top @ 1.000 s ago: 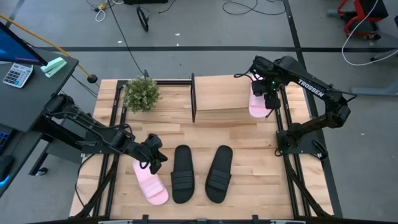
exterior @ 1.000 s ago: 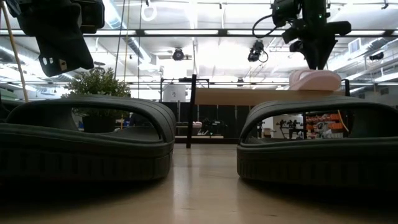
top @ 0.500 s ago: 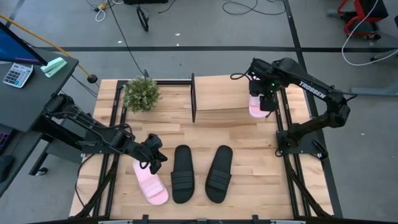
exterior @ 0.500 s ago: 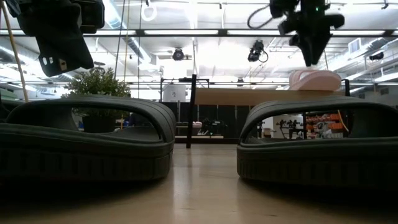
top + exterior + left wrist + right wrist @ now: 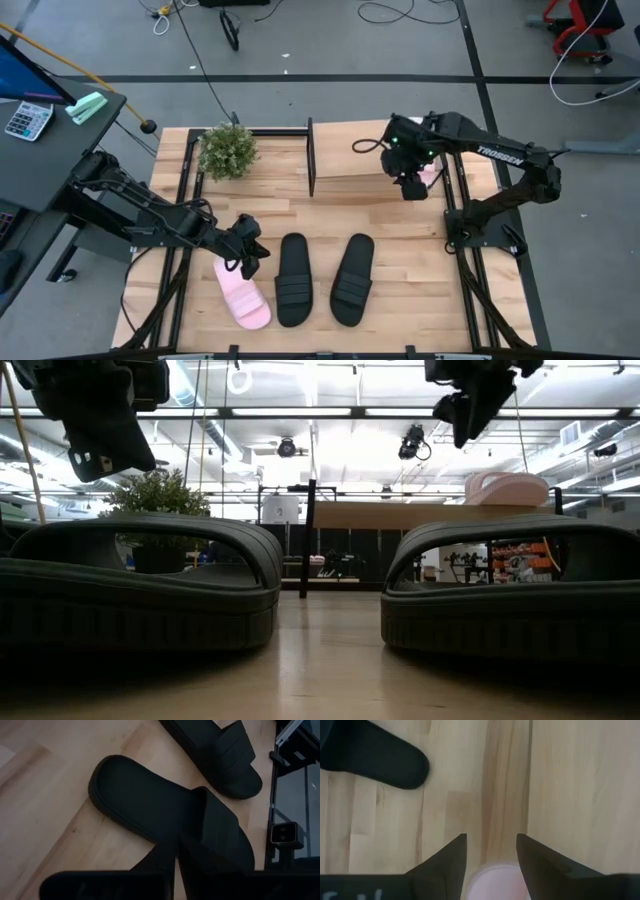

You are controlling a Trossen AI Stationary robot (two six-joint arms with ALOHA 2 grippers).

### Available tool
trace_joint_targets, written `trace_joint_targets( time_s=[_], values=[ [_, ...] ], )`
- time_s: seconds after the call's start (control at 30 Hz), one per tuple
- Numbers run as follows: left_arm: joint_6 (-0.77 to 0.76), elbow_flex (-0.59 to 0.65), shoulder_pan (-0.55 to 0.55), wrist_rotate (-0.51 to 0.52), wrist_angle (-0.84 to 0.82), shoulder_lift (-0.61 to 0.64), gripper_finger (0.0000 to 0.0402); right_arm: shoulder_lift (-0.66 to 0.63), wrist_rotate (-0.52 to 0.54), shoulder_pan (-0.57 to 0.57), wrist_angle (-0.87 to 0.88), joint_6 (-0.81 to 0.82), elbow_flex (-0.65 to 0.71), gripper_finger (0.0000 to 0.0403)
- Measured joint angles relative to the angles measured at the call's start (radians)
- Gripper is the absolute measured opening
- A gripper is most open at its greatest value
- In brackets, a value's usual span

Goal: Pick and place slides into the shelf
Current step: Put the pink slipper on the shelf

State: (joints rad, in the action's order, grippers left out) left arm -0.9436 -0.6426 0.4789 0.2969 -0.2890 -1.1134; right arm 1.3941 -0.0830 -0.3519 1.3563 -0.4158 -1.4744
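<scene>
One pale pink slide (image 5: pixel 430 176) rests sole-down on the right end of the shelf's plywood top (image 5: pixel 350 160); it also shows in the low view (image 5: pixel 505 488). My right gripper (image 5: pixel 410 188) hangs open above the shelf's near right part, left of that slide, touching nothing (image 5: pixel 491 840). The other pink slide (image 5: pixel 243 295) and two black slides (image 5: pixel 293 280) (image 5: pixel 352 280) lie flat on the table's near part. My left gripper (image 5: pixel 250 250) hovers over the near pink slide's far end, facing the black slides (image 5: pixel 165 820).
A potted plant (image 5: pixel 228 150) stands at the table's far left, beside the shelf. A black upright (image 5: pixel 310 155) marks the shelf's left end. Bare slatted tabletop (image 5: pixel 400 230) lies between the shelf and the black slides. Table frame rails run along both sides.
My right gripper has risen and moved toward the table's left and near edge, away from the pink slide on the shelf's right end. That slide has stayed where it was on the top board.
</scene>
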Motion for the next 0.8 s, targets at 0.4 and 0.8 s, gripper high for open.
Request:
trace_joint_targets(
  time_s=[0.4, 0.8],
  values=[
    [-0.002, 0.000, 0.000, 0.018, 0.000, 0.000, 0.0036, 0.000, -0.003, 0.002, -0.099, 0.024, 0.162, 0.0178],
    [-0.003, 0.000, 0.000, 0.017, 0.000, 0.000, 0.0025, 0.000, -0.002, 0.018, -0.098, 0.061, 0.244, 0.0163]
  ],
)
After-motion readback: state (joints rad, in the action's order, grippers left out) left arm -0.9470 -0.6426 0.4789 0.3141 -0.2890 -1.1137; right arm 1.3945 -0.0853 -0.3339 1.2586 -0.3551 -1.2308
